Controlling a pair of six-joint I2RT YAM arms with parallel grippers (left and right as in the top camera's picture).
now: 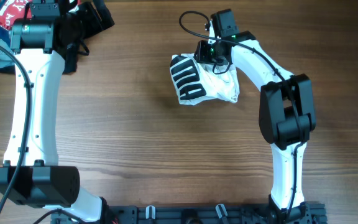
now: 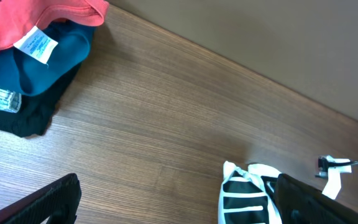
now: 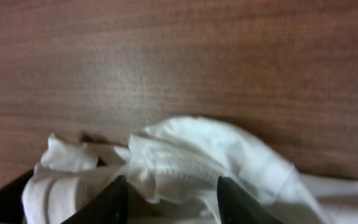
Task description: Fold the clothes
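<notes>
You cannot tell whether the right gripper [image 3: 171,190] pinches the clothes [image 3: 185,155]: the blurred right wrist view cuts both off at its lower edge (overhead, the gripper's own body covers the contact). The left wrist view crops the clothes too.

White clothes [image 1: 205,84], black bar-striped print

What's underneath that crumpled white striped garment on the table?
The wooden table shows around the garment; whatever lies beneath is hidden by its bunched fabric. The right end effector hangs over its far edge.
</notes>
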